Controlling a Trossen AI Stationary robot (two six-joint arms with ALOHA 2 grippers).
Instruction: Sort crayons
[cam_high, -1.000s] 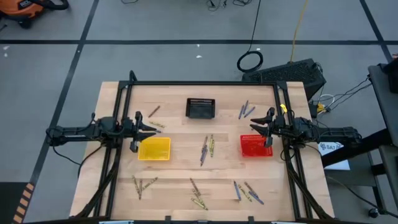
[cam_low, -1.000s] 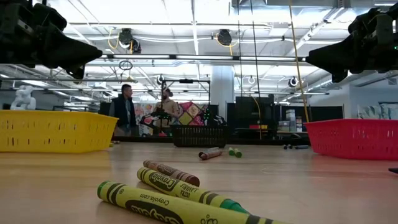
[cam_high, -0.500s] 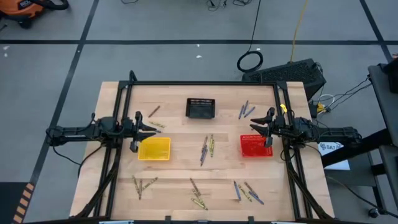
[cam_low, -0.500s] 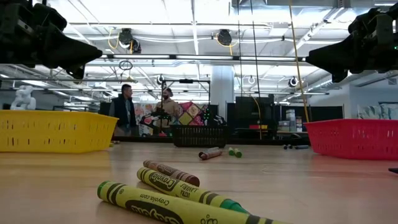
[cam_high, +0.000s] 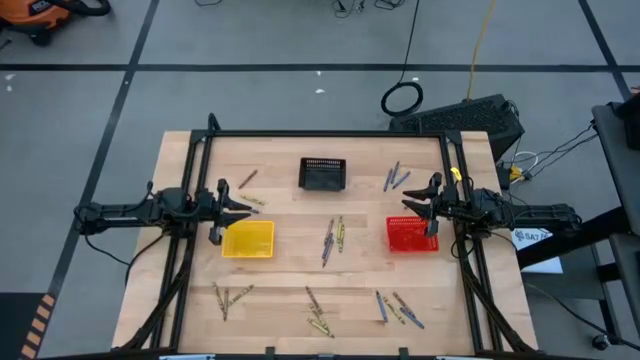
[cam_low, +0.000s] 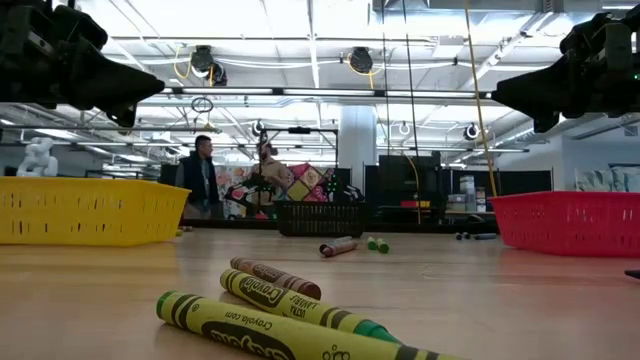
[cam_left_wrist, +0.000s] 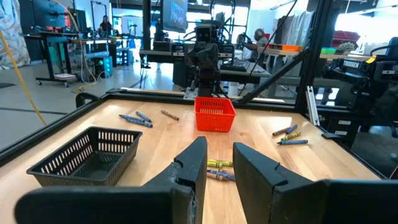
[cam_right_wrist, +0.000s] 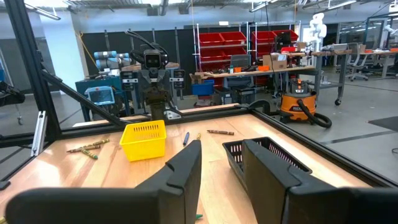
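Both claws, left gripper at nine o'clock and right gripper at three, hover parted and empty, so descending onto the clustered thin wax crayons mid-table risks pinching two colours together.

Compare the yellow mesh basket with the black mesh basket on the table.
The yellow mesh basket sits on the table's left side beside the left hand; the black mesh basket sits toward the far middle edge, away from both arms. Their colours differ: bright yellow against black. Both are small, rectangular, upright and look empty from above.
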